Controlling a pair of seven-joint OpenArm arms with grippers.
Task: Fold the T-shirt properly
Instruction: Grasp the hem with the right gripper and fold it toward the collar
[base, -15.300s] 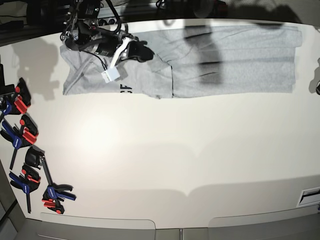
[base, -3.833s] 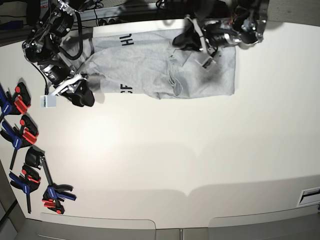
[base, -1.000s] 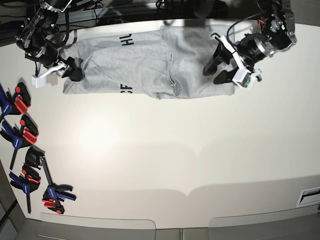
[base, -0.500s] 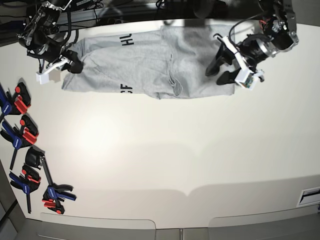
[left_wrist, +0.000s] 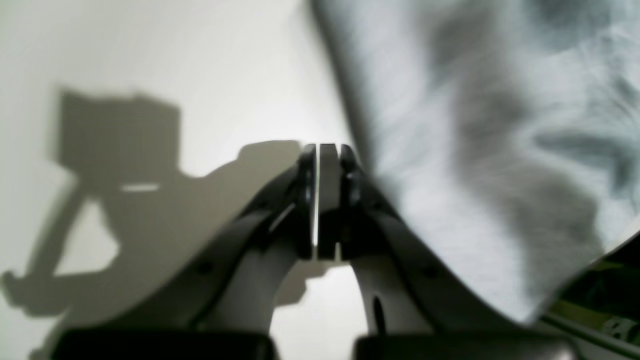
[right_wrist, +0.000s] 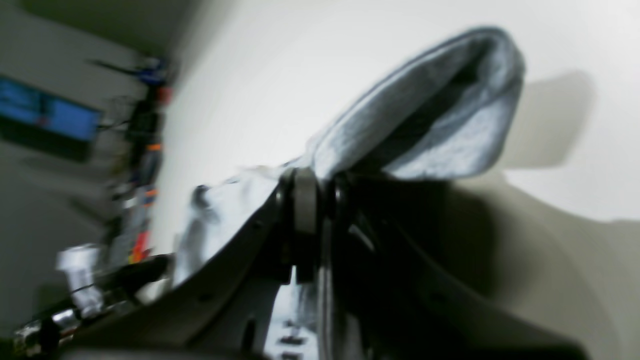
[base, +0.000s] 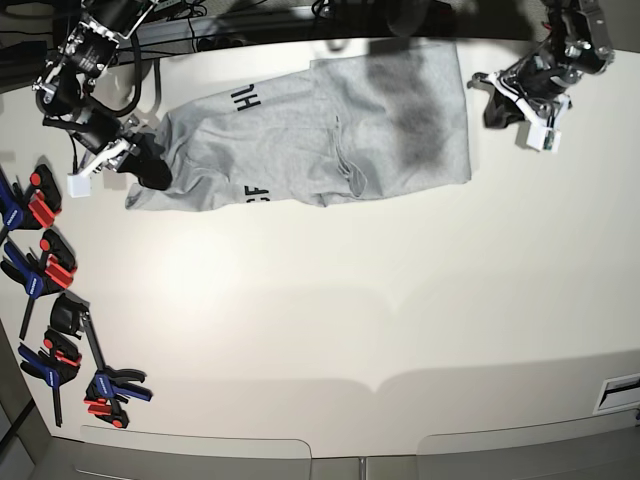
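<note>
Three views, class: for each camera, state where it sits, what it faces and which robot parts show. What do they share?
Base: overhead, looking down at the table, T-shirt and both arms.
Left wrist: behind the shut left gripper, beside the shirt's edge.
Right wrist: behind the right gripper, pinching a grey fold.
Shared: all show the T-shirt and table.

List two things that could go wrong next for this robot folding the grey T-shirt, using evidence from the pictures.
1. The left gripper is shut on nothing, beside the T-shirt rather than on it. Lifting now would probably raise one end only and skew the fold.
2. The right gripper pinches a bunched bit of fabric. Pulling on it could drag the loosely folded layers apart.
</note>
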